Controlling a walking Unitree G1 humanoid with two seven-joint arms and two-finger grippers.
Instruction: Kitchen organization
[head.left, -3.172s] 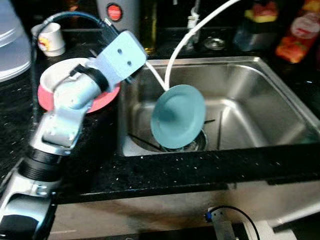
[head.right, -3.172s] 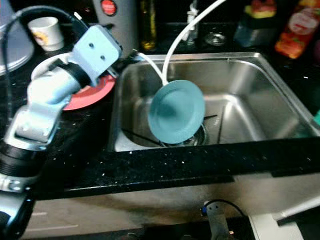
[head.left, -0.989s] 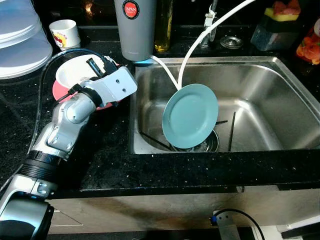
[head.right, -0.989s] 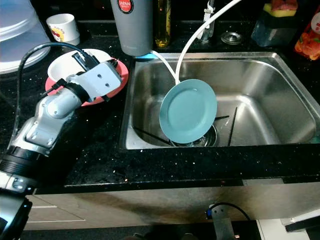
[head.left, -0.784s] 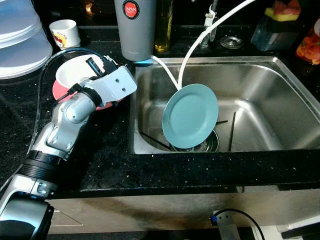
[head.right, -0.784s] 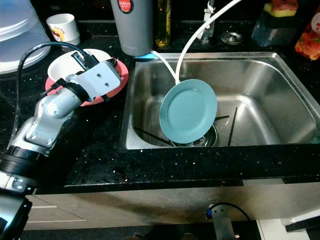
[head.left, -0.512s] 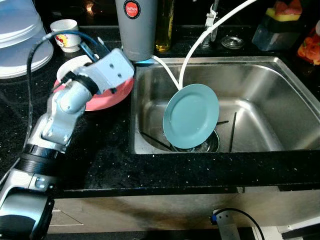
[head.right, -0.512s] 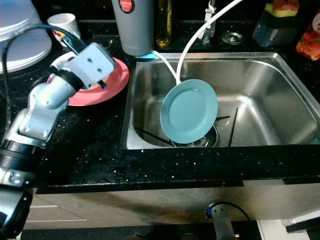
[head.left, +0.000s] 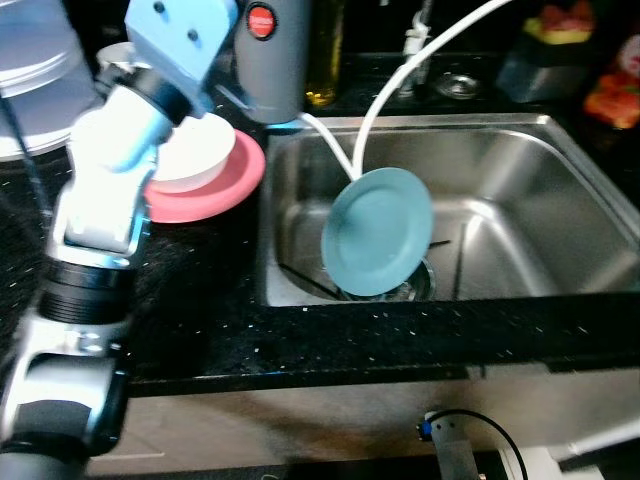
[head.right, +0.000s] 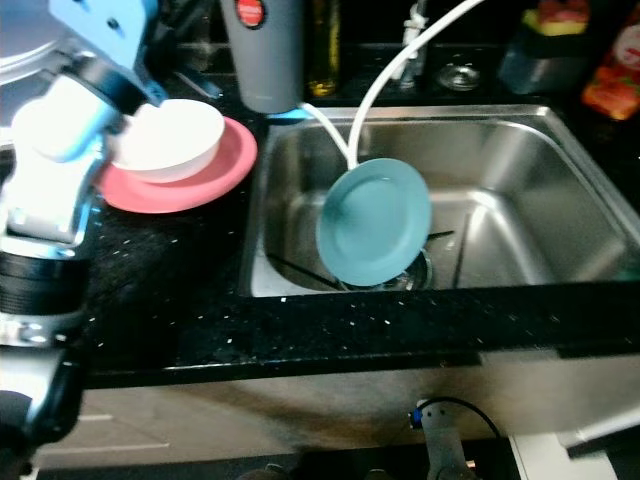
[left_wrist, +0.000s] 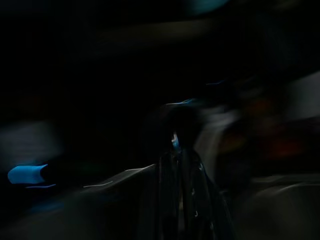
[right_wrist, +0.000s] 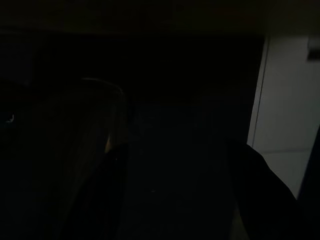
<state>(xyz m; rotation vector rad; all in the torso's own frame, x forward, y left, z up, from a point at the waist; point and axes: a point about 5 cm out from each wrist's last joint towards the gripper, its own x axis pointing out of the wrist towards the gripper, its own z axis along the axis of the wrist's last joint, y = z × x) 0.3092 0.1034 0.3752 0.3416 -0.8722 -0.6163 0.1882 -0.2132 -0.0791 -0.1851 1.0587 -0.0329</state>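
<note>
Teal plate (head.left: 378, 246) leans in the sink (head.left: 520, 190) at centre. White bowl (head.left: 195, 157) sits on pink plate (head.left: 215, 192), upper left. Left gripper (left_wrist: 179, 150) looks narrow; right gripper's state I cannot tell.

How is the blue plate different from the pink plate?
The round teal-blue plate stands tilted on edge inside the steel sink; the round pink plate lies flat on the black counter. The pink one carries a white bowl; the blue one carries nothing. Both are round.

The left arm (head.left: 110, 190) stood raised, wrist bent forward; its pincer (left_wrist: 180, 165) showed dark, fingers apparently together.
</note>
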